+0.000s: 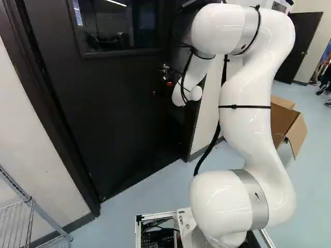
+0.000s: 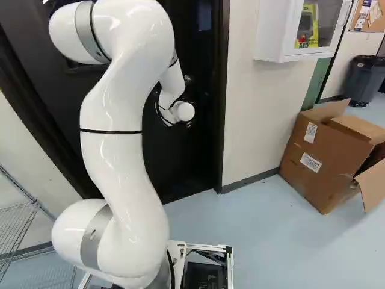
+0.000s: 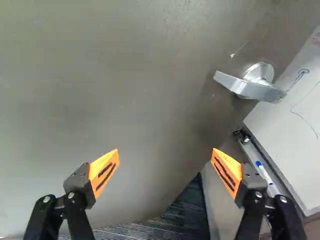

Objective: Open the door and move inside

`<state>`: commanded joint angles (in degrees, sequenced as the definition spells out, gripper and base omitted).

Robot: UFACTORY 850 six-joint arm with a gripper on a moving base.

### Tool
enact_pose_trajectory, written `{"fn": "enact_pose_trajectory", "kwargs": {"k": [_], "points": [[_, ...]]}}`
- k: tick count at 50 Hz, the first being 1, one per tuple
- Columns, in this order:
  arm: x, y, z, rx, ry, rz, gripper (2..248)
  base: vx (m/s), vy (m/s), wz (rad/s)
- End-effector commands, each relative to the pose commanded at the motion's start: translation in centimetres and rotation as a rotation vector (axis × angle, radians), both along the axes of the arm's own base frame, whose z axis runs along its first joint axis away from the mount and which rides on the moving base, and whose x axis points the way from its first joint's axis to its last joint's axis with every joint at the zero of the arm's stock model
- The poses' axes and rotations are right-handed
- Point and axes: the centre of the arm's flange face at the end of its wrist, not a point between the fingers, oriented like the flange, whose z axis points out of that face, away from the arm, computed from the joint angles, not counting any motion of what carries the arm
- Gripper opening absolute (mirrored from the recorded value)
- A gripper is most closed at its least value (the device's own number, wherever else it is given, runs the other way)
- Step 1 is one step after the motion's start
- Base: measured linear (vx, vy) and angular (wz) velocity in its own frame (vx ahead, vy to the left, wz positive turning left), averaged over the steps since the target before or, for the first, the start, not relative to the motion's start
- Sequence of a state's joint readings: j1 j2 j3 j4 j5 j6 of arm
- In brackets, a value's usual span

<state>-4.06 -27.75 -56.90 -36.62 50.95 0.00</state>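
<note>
Two white labels (image 2: 310, 162) w/ print sit on the side of the cardboard box (image 2: 301, 180) in the R base view, too small to read w/ certainty. Same view: yellow sign (image 2: 310, 37) w/ printing in the white wall cabinet (image 2: 274, 36), plus posted papers (image 2: 363, 13) on a board nr the upper R corner. Whiteboard (image 3: 287, 130) in the wrist view has thin pen lines, no words I can make out.

Wrist view only: the lever shape of the door handle (image 3: 257, 91), silver, on the door (image 1: 119, 119). It's ahead of & off to one side of the gripper (image 1: 162, 88), apart from both fingers. Fingers are open, spread wide, orange pads (image 3: 104, 172) facing across the gap. Whiteboard shows past the handle-side edge of the door; blue-capped marker (image 3: 265, 172) lies in the tray below it. Dark ribbed floor (image 3: 175, 220) shows past the door's bottom edge.

L base view gives the door's window (image 1: 121, 26) much better, & a 2nd dark door (image 1: 300, 46) far off. R base view adds the cabinet & a grey bin (image 2: 364, 78). Arm (image 1: 248, 103) reaches fwd to the door; wire rack (image 1: 20, 222) stands at L in both base views.
</note>
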Motion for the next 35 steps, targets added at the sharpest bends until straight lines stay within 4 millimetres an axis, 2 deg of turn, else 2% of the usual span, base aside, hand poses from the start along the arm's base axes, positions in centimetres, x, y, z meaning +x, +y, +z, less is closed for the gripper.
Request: {"fn": "enact_pose_trajectory", "kwargs": {"k": [35], "points": [[-6.6, 0.0, 0.8, 0.060, 0.052, -0.119, 247, 0.000, 0.000, 0.000]]}}
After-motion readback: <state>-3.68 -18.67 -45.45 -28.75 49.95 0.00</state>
